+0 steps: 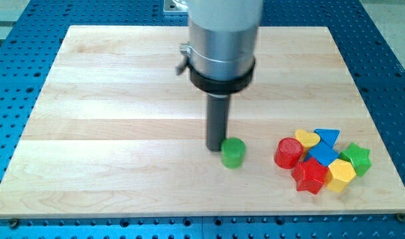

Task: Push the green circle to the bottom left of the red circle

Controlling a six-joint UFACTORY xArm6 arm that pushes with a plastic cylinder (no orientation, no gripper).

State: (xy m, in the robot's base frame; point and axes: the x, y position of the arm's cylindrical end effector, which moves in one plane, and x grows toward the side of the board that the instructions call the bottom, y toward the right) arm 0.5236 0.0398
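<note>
The green circle [233, 153] is a small green cylinder on the wooden board, right of the board's middle and toward the view's bottom. The red circle [288, 153] is a red cylinder to its right, at the left edge of a cluster of blocks. My tip [215, 147] is the lower end of the dark rod; it touches or nearly touches the green circle's upper left side. The green circle lies level with the red circle, about one and a half block widths to its left.
To the right of the red circle are a yellow heart [307, 138], a blue triangle [328, 137], a blue cube [322, 155], a green star [356, 158], a red star [311, 176] and a yellow hexagon [340, 174]. The board [109, 133] ends near the view's bottom.
</note>
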